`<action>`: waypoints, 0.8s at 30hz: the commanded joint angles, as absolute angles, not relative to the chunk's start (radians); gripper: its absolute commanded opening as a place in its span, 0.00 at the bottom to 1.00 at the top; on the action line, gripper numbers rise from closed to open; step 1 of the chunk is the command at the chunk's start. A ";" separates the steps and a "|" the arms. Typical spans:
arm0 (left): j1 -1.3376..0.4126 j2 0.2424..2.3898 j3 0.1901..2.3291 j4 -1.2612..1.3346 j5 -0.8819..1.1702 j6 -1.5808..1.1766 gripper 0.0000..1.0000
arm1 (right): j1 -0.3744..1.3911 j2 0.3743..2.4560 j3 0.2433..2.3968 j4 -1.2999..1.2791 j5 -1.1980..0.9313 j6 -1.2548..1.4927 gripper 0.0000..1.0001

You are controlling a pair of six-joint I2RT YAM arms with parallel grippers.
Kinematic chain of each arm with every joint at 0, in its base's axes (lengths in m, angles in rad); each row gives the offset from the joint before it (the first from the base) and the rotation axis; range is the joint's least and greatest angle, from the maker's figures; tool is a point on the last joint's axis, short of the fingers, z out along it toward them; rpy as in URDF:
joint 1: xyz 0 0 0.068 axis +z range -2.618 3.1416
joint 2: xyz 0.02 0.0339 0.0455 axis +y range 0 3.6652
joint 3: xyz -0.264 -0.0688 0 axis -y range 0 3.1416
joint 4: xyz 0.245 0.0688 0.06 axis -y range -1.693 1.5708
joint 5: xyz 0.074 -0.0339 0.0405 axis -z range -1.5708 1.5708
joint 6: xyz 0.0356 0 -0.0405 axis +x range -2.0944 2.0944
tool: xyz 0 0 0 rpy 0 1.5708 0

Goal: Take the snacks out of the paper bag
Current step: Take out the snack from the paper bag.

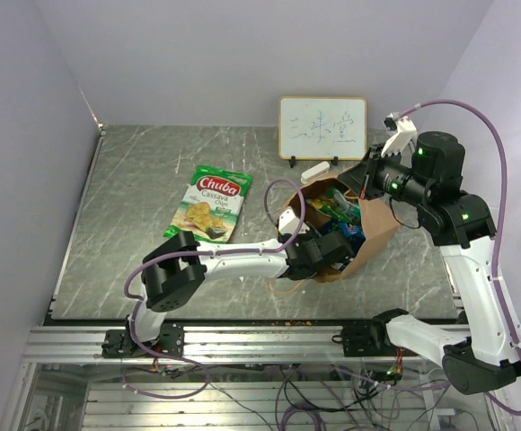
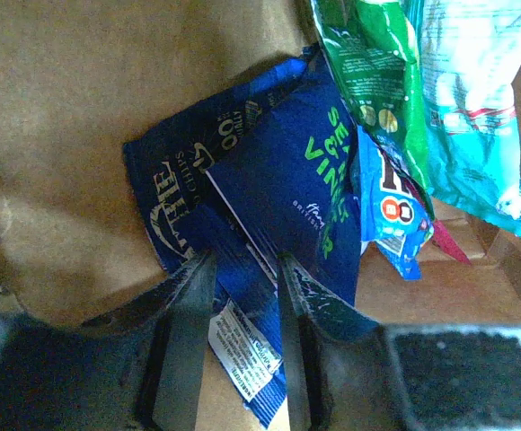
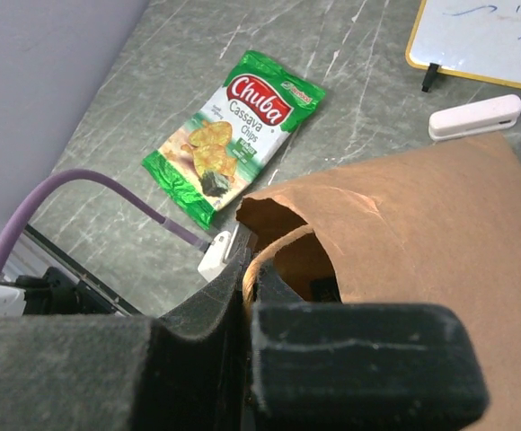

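The brown paper bag [image 1: 379,226] lies on its side, mouth to the left. My left gripper [image 1: 325,251] reaches into it. In the left wrist view this gripper [image 2: 242,267] is open, its fingers either side of a corner of a dark blue snack packet [image 2: 278,175] on the bag's floor. A green packet [image 2: 373,81], a teal one [image 2: 481,108] and a small blue one [image 2: 393,215] lie behind. My right gripper [image 1: 371,173] is shut on the bag's cord handle. The green Chuba bag [image 1: 209,205] lies flat on the table, left of the paper bag.
A small framed whiteboard [image 1: 322,128] stands at the back, with a white object [image 1: 315,171] in front of it, just behind the bag. The left arm's purple cable [image 1: 283,193] loops over the bag's mouth. Grey walls close in on both sides.
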State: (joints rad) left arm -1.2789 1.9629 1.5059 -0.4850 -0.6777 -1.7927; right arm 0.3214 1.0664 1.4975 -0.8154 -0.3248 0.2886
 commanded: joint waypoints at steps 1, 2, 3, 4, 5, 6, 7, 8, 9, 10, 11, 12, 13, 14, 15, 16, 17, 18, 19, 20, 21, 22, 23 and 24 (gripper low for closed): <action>-1.266 1.988 1.549 -0.502 -0.720 -1.802 0.44 | 0.324 1.045 1.504 -0.799 -0.333 0.300 0.00; -1.264 1.993 1.553 -0.492 -0.717 -1.788 0.43 | 0.324 1.046 1.506 -0.801 -0.333 0.301 0.00; -1.263 1.997 1.561 -0.493 -0.717 -1.773 0.43 | 0.324 1.047 1.508 -0.804 -0.333 0.301 0.00; -1.262 2.000 1.571 -0.500 -0.718 -1.769 0.43 | 0.324 1.048 1.512 -0.808 -0.331 0.300 0.00; -1.261 2.003 1.578 -0.504 -0.717 -1.769 0.43 | 0.324 1.048 1.517 -0.813 -0.328 0.298 0.00; -1.258 2.003 1.579 -0.503 -0.715 -1.770 0.43 | 0.324 1.047 1.518 -0.817 -0.324 0.297 0.00; -1.253 2.000 1.575 -0.493 -0.709 -1.766 0.43 | 0.325 1.045 1.519 -0.819 -0.322 0.298 0.00; -1.251 1.995 1.573 -0.482 -0.707 -1.752 0.42 | 0.325 1.041 1.517 -0.821 -0.321 0.296 0.00; -1.250 1.991 1.580 -0.487 -0.711 -1.737 0.42 | 0.324 1.039 1.515 -0.823 -0.320 0.296 0.00; -1.250 1.988 1.594 -0.500 -0.719 -1.718 0.43 | 0.324 1.036 1.514 -0.826 -0.318 0.294 0.00; -1.251 1.982 1.614 -0.517 -0.722 -1.702 0.44 | 0.324 1.036 1.516 -0.831 -0.318 0.292 0.00; -1.253 1.974 1.621 -0.537 -0.725 -1.697 0.45 | 0.325 1.036 1.517 -0.836 -0.314 0.290 0.00; -1.254 1.959 1.617 -0.546 -0.727 -1.700 0.46 | 0.324 1.033 1.516 -0.837 -0.312 0.289 0.00; -1.255 1.942 1.602 -0.542 -0.727 -1.707 0.47 | 0.324 1.031 1.514 -0.836 -0.310 0.288 0.00; -1.255 1.921 1.578 -0.532 -0.727 -1.719 0.48 | 0.325 1.030 1.513 -0.835 -0.309 0.290 0.00; -1.256 1.901 1.553 -0.512 -0.728 -1.730 0.48 | 0.324 1.028 1.513 -0.834 -0.308 0.290 0.00; -1.255 1.885 1.529 -0.490 -0.727 -1.739 0.48 | 0.324 1.028 1.511 -0.831 -0.307 0.291 0.00; -1.254 1.875 1.513 -0.475 -0.726 -1.745 0.48 | 0.325 1.027 1.509 -0.830 -0.309 0.291 0.00; -1.253 1.874 1.508 -0.470 -0.724 -1.750 0.48 | 0.325 1.026 1.507 -0.828 -0.308 0.291 0.00; -1.251 1.879 1.514 -0.484 -0.719 -1.753 0.48 | 0.324 1.027 1.506 -0.827 -0.309 0.291 0.00; -1.250 1.889 1.525 -0.502 -0.710 -1.759 0.49 | 0.324 1.028 1.505 -0.825 -0.311 0.291 0.00; -1.250 1.897 1.536 -0.513 -0.705 -1.766 0.50 | 0.325 1.030 1.506 -0.824 -0.312 0.291 0.00; -1.250 1.902 1.537 -0.509 -0.704 -1.764 0.50 | 0.324 1.032 1.507 -0.824 -0.314 0.290 0.00; -1.249 1.902 1.535 -0.501 -0.702 -1.763 0.51 | 0.324 1.032 1.509 -0.824 -0.313 0.290 0.00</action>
State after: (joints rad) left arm -1.2572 1.9015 1.5269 -0.5026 -0.6849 -1.7470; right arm 0.3210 1.0477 1.4975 -0.8425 -0.3134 0.2947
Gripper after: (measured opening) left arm 0.500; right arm 0.006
